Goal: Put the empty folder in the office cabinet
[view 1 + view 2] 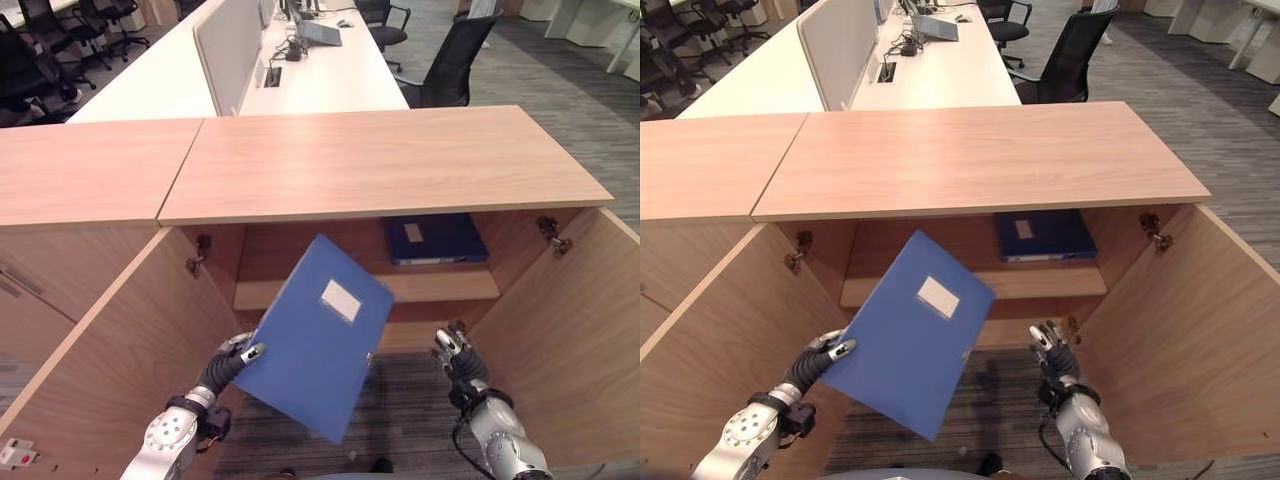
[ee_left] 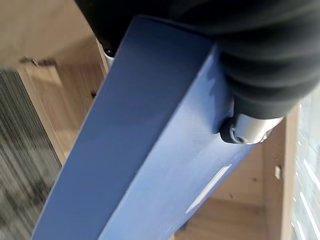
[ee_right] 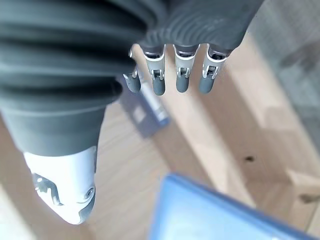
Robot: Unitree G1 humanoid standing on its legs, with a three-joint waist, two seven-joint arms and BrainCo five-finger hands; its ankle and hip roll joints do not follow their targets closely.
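Before the open wooden cabinet [image 1: 380, 165], a flat blue rectangular folder [image 1: 315, 335] hangs in the air above the grey carpet, in front of the cabinet's opening and not yet inside it. Its long axis runs on a slant: the upper end points up and away toward the cabinet's shelf, the lower corner points down and back toward the robot. The broad face is turned up toward the head camera, and the whole folder is rotated so that one corner is lowest. A small white rectangular label [image 1: 341, 300] sits on that face near the upper end. The cover is plain, smooth and uniformly blue, and the left wrist view shows its narrow spine as a long blue band.

The left hand [image 1: 232, 362] has the folder by its left edge, near the lower half: fingers are curled behind the cover and the thumb lies on the front, pinching it. The right hand [image 1: 1052, 348] is apart from the folder, to its right, with fingers straight and loosely spread, holding nothing.

Both light-wood cabinet doors [image 1: 560, 330] stand swung open on either side. On the inner wooden shelf [image 1: 440, 285] lies a second dark blue folder [image 1: 435, 238] with its own white label, toward the right of the compartment. Behind the cabinet stands a long white office desk [image 1: 310, 75] with black chairs [image 1: 450, 60] beside it.
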